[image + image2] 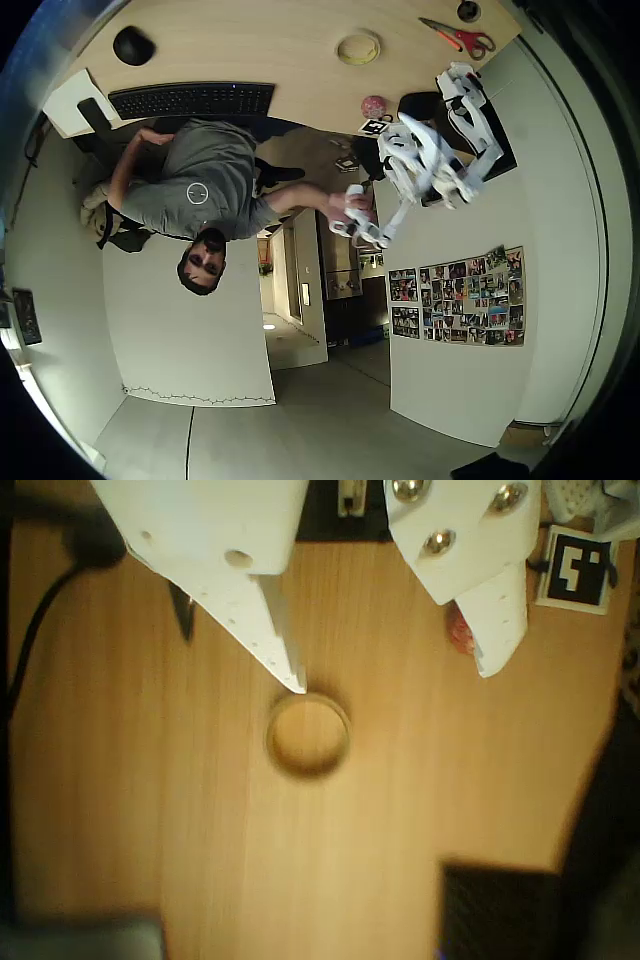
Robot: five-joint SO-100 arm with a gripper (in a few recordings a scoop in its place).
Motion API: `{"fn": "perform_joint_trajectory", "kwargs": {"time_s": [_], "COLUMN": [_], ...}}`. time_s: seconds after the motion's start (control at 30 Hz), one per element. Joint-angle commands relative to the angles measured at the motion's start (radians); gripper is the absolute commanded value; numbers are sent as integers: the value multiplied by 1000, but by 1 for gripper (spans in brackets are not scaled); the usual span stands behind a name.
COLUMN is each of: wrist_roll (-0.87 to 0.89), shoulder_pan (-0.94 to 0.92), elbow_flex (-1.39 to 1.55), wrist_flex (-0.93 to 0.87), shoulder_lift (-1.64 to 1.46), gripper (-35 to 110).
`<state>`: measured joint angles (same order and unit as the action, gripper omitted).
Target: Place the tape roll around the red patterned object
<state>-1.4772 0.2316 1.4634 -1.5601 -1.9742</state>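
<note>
Just below the claw [392,682] in the wrist view, the tape roll [308,736] lies flat on the wooden surface [150,810], near frame centre. Its fingers are spread apart, empty, the left fingertip [296,680] nearly over the ring's upper rim.

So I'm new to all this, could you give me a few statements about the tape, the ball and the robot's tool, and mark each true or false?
1. The tape roll lies flat on the wooden table. True.
2. The tool is clamped on the tape roll. False: in the wrist view its fingers are spread apart above the roll, holding nothing.
3. The tape roll already circles the red patterned object. False: in the overhead view they lie apart on the table, and the roll's centre shows bare wood.
4. Red-handled scissors lie on the table. True.
5. A black-and-white square marker sits on the table. True.
</note>
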Motion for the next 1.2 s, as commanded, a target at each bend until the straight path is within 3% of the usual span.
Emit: {"fn": "perform_joint_trajectory", "kwargs": {"time_s": [0.0, 0.23, 0.63, 1.17], "wrist_roll": [17, 67, 83, 144], "shoulder_pan": [17, -15, -186, -160], "elbow_flex": [95, 299, 293, 272], "wrist_flex": [94, 270, 319, 437], "shoulder_lift": [92, 192, 368, 586], "gripper": [44, 46, 45, 35]}}
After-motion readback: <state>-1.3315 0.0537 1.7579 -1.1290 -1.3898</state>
